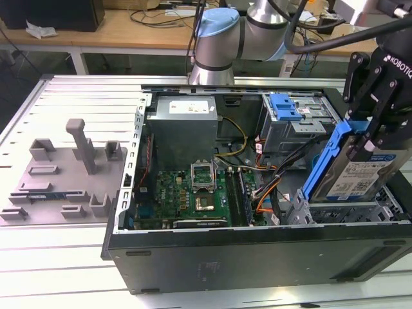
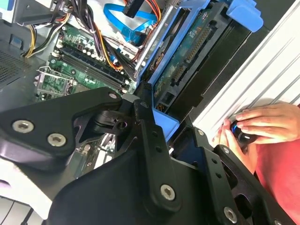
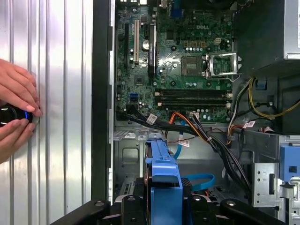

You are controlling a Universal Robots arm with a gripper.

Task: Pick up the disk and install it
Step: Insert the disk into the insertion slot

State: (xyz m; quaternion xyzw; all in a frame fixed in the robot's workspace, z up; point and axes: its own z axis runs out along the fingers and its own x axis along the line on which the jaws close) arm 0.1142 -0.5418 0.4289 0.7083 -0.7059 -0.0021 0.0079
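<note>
One tool (image 1: 372,136) is clenched on the disk (image 1: 364,175), gripping its blue-bracketed edges. The disk hangs tilted on edge over the open case (image 1: 257,251), at 3 o'clock from the motherboard (image 1: 193,187) in the exterior view, likely angled to line up with the drive bay (image 1: 338,212) beneath.

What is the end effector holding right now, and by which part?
The end effector is shut on the disk, gripping its upper end at the blue bracket. The disk hangs tilted over the open computer case.
</note>
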